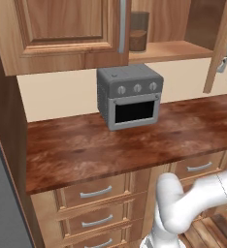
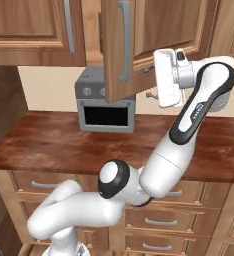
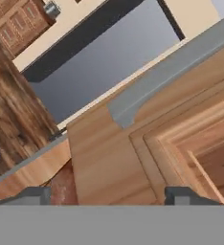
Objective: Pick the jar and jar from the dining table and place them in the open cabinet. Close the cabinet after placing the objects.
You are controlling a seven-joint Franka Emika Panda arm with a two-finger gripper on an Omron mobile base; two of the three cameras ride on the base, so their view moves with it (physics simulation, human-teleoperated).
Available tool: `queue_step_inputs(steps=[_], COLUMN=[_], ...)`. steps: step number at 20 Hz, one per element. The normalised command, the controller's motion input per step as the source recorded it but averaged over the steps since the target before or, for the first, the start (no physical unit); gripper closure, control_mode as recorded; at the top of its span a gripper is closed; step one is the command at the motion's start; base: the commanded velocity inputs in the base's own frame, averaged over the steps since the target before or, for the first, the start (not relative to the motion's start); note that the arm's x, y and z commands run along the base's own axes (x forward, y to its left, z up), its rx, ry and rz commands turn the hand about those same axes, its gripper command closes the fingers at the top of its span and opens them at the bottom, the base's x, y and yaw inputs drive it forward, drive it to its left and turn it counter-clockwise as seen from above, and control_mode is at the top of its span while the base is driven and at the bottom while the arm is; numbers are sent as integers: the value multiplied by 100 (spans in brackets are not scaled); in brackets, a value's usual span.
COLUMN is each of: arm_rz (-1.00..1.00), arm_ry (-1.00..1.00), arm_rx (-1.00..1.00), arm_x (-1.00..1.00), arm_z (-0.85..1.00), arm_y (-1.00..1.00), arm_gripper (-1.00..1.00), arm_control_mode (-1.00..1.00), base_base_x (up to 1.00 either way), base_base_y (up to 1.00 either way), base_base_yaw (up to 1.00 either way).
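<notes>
Cabinet left door: the mid-brown framed-panel wall cabinet has its left leaf shut in the left base view, with a long vertical silver handle at its inner edge.
Jar: one dark-tinted clear glass jar with a brown fill stands upright on the inner wooden shelf, just right of that handle. Which of the two jars it is cannot be told.
Jar handling: judged rigid, smooth, slippery and breakable, moderately heavy for its size. Take it across the straight side wall at mid-height, not at the lid.
Oven: a small grey countertop oven with three knobs sits on the reddish-brown wood counter, below the shelf.
Open door: the right leaf stands swung outward, its silver handle facing the room.
Door handling: judged stiff and hinged, swinging lightly. Push flat on the panel near the handle edge, or hook the handle.
Pincer: the two-finger gripper is spread wide and carries nothing. In the hand view its dark fingertips straddle the door panel.
Relation: the gripper is just beside the open door, on its right in the right base view. Contact cannot be confirmed. The jar is well apart, inside the cabinet.
Stage: judged as the closing step.
</notes>
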Motion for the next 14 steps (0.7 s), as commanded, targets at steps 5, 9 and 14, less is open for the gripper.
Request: queue_step_inputs(steps=[5,9,14], arm_rz=[-91,-82,-57], arm_ry=[-26,-58,-49], arm_rx=[-1,0,0], arm_x=[12,4,13], arm_z=[-32,-3,-8], arm_y=[22,46,90], arm_gripper=[-100,-100,-100], arm_control_mode=[-100,-100,-100], base_base_x=[0,0,0], base_base_y=[0,0,0], base_base_yaw=[0,0,0])
